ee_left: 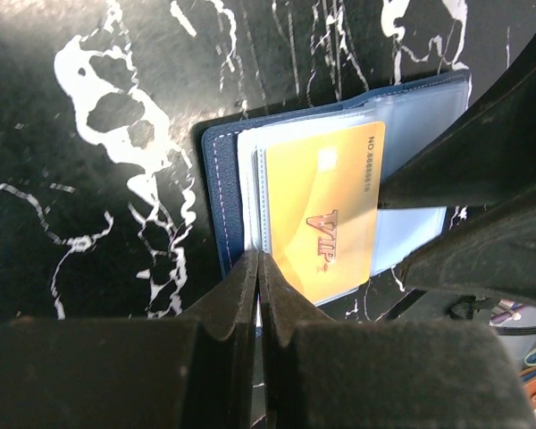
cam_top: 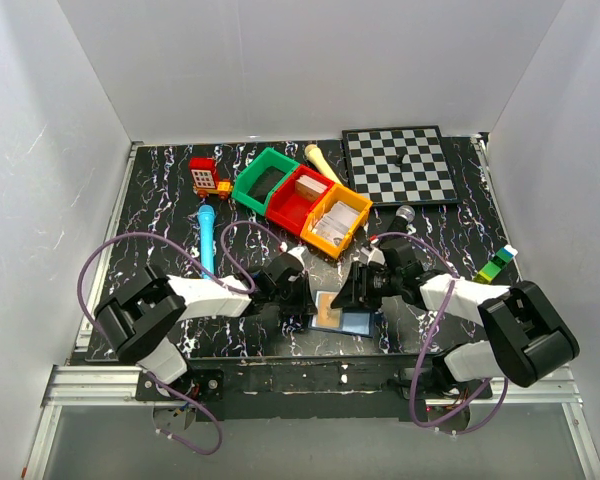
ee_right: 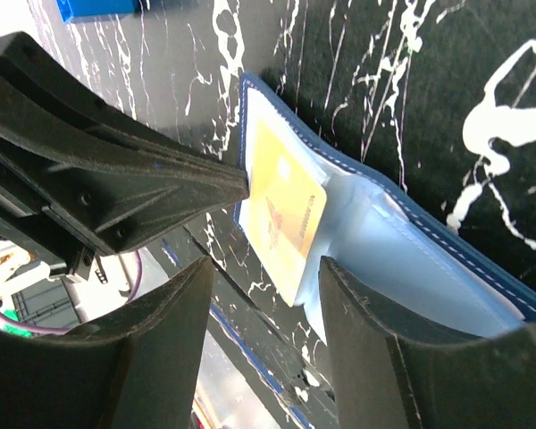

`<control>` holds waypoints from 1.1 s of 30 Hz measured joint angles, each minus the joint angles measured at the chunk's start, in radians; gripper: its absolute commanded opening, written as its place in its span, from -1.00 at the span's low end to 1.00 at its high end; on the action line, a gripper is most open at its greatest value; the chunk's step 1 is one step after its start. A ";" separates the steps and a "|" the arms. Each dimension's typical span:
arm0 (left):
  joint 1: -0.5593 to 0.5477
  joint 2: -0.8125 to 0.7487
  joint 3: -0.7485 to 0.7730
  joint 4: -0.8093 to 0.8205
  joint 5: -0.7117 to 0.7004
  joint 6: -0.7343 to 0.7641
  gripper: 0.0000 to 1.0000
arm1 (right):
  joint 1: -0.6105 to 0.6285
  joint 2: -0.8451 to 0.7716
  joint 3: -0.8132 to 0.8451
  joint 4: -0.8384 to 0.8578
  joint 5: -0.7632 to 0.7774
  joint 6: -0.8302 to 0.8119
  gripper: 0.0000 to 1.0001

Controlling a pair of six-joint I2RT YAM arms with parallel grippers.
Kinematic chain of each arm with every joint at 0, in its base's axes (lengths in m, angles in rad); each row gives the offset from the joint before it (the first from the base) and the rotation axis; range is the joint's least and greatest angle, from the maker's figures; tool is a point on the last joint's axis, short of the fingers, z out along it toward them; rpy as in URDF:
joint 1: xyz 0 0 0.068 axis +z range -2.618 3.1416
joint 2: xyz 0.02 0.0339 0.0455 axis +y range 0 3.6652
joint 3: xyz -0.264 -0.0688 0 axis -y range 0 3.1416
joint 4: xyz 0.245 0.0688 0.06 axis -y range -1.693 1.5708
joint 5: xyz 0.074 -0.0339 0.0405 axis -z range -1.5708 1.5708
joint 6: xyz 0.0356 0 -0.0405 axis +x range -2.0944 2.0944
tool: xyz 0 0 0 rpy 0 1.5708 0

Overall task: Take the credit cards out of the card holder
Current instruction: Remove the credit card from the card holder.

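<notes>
The card holder (cam_top: 358, 322) lies open near the table's front edge, navy outside (ee_left: 219, 197) with pale blue panels (ee_right: 411, 268). A yellow credit card (ee_left: 326, 214) marked VIP sticks partway out of its sleeve (ee_right: 286, 214). My left gripper (ee_left: 259, 261) is shut, its tips pressing on the holder's left panel beside the card. My right gripper (ee_right: 263, 295) is open. Its fingers (ee_right: 357, 313) stand either side of the card's free end without touching it. In the top view both grippers meet over the holder, left (cam_top: 305, 290) and right (cam_top: 355, 290).
Green (cam_top: 265, 180), red (cam_top: 300, 197) and orange bins (cam_top: 337, 220) stand in a row behind the holder. A chessboard (cam_top: 400, 165) lies at the back right. A blue toy microphone and a red toy (cam_top: 205, 175) are at the left, coloured blocks (cam_top: 495, 265) at the right.
</notes>
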 measured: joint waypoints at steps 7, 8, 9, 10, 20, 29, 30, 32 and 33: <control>-0.002 -0.070 -0.042 -0.053 -0.042 -0.014 -0.89 | 0.000 0.055 0.027 0.040 -0.017 0.011 0.15; -0.002 -0.077 -0.044 -0.064 -0.051 -0.014 -0.81 | 0.000 0.056 0.027 0.043 -0.021 0.011 0.15; -0.002 -0.085 -0.045 -0.076 -0.061 -0.013 -0.73 | 0.000 0.057 0.027 0.045 -0.023 0.011 0.15; -0.002 -0.093 -0.045 -0.089 -0.071 -0.013 -0.65 | 0.000 0.057 0.027 0.048 -0.026 0.011 0.15; -0.003 -0.218 -0.045 -0.185 -0.140 0.018 -0.61 | 0.000 0.052 0.027 0.049 -0.028 0.010 0.16; -0.003 -0.204 -0.045 -0.132 -0.130 0.034 -1.00 | 0.049 0.004 0.070 0.052 -0.045 0.016 0.13; -0.003 -0.192 -0.045 -0.126 -0.128 0.035 -1.00 | 0.058 0.006 0.074 0.058 -0.051 0.022 0.13; -0.002 -0.166 -0.044 -0.113 -0.125 0.037 -1.00 | 0.073 0.023 0.075 0.086 -0.059 0.040 0.13; -0.002 -0.156 -0.044 -0.109 -0.124 0.038 -1.00 | 0.079 0.038 0.074 0.101 -0.063 0.052 0.13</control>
